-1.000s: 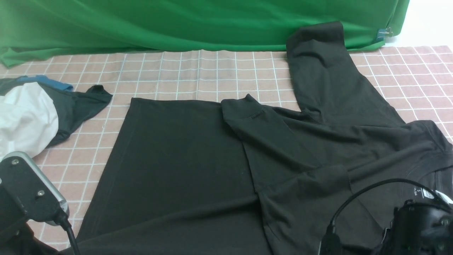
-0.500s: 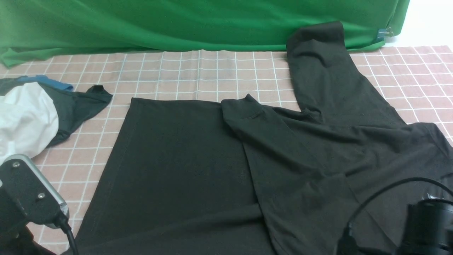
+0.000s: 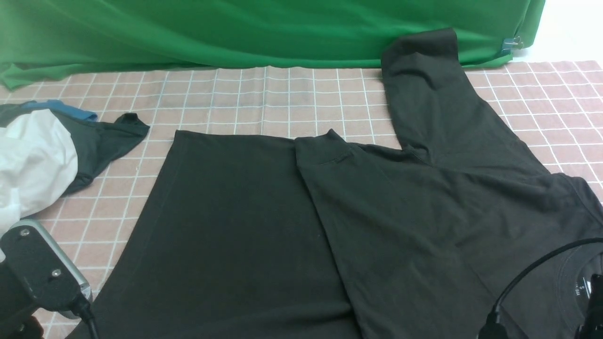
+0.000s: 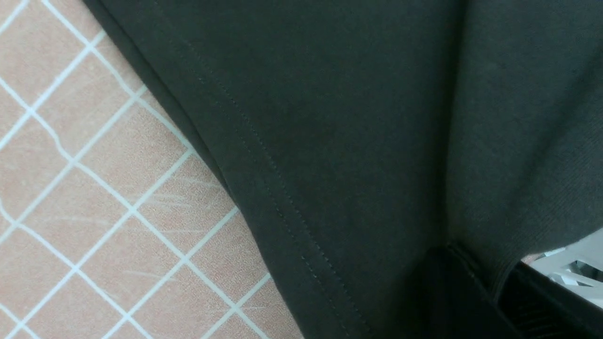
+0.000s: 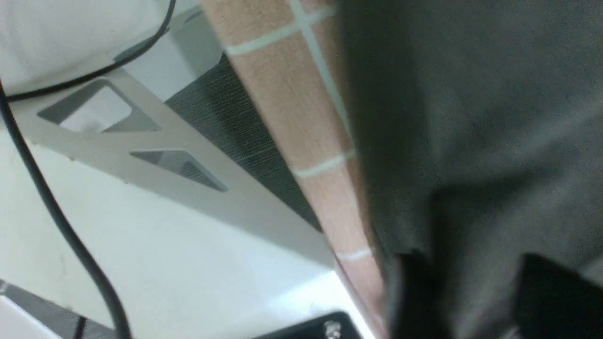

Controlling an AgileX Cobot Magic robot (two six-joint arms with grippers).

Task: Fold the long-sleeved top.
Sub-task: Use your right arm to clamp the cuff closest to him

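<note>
**Two claws at the near edge of a black top**

At the left of the worktop [image 3: 282,94], which is covered in pink checked cloth, a crumpled white garment [image 3: 33,155] touches a dark grey garment [image 3: 101,139] with a blue edge. Near them but apart, the long-sleeved top [image 3: 235,226] lies spread flat across the middle and right. Its hem is to the left and its neck [image 3: 577,287] is at the near right. One sleeve [image 3: 348,179] is folded across the body, with the cuff at the top's far edge. The other sleeve [image 3: 424,94] stretches back until its cuff rests against the green cloth [image 3: 235,33] behind the worktop.

The left claw [image 4: 485,268] is clenched on the top's fabric, near the stitched hem. The right claw [image 5: 471,278] is released, its fingers apart over the fabric by the worktop's near edge. That view is blurred.
</note>
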